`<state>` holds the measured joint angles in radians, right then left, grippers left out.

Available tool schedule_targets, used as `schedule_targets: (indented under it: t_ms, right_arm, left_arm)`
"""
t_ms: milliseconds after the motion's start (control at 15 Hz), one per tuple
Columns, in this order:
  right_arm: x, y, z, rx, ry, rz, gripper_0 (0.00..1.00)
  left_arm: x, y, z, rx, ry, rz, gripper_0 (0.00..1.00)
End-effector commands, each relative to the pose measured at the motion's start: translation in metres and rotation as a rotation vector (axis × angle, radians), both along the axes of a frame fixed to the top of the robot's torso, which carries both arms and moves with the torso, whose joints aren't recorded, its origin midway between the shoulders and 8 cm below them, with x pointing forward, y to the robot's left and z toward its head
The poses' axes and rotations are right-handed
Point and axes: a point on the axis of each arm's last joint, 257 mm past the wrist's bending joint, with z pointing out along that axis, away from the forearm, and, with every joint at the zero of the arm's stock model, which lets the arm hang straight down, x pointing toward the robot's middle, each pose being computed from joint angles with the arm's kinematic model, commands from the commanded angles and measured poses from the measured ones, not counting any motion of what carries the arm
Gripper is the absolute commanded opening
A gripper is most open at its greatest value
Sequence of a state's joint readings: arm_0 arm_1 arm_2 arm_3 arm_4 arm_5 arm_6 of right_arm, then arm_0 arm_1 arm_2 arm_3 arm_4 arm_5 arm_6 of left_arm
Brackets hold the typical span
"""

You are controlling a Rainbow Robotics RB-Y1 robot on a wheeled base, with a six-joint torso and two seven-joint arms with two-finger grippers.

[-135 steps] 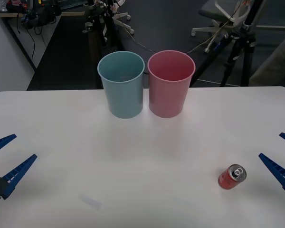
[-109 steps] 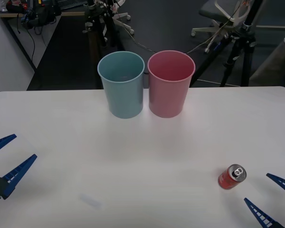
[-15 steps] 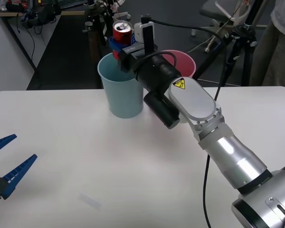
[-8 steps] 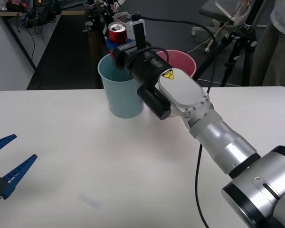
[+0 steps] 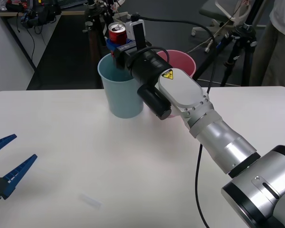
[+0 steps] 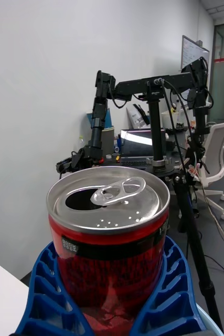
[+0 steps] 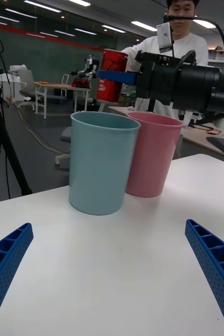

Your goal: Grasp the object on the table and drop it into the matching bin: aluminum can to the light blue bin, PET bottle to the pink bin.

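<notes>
Front view puts the right gripper (image 5: 119,43) far across the table (image 5: 61,142), its blue fingers (image 6: 167,294) pinching the can (image 5: 117,33) round the middle of the body. The can hangs upright above the blue bin (image 5: 120,92), over the far part of its mouth and well clear of the rim. The pink bin (image 5: 179,64) stands just to the right of the blue one, partly hidden by the arm.

From the right wrist the can's silver top shows with the tab lifted and the mouth open, so it is probably empty or nearly so: light, stiff enough to hold, but thin-walled and easy to dent if squeezed hard. Its painted side looks smooth and could slip. The hold midway up the body, on opposite sides, seems sound, and the ribbed pads should help the grip.

Judging by its place, the can is ready to drop once the fingers part.

Near the left edge the left gripper (image 5: 7,164) waits just above the table with its fingers spread wide, holding nothing.
</notes>
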<state>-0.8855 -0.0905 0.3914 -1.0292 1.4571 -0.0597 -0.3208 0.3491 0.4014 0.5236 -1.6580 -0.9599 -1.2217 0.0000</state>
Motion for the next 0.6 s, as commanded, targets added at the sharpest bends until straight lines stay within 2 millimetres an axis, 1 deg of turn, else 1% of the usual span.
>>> schedule_targets:
  t_ms: [67, 600]
  right_arm:
    - [0.0010, -0.0019, 0.0002, 0.003, 0.001, -0.005, 1.00]
    - [0.0006, -0.0011, 0.0002, 0.000, -0.002, -0.005, 1.00]
  left_arm:
    - [0.0000, 0.0000, 0.0000, 0.000, 0.000, 0.000, 1.00]
    - [0.0000, 0.0000, 0.0000, 0.000, 0.000, 0.000, 1.00]
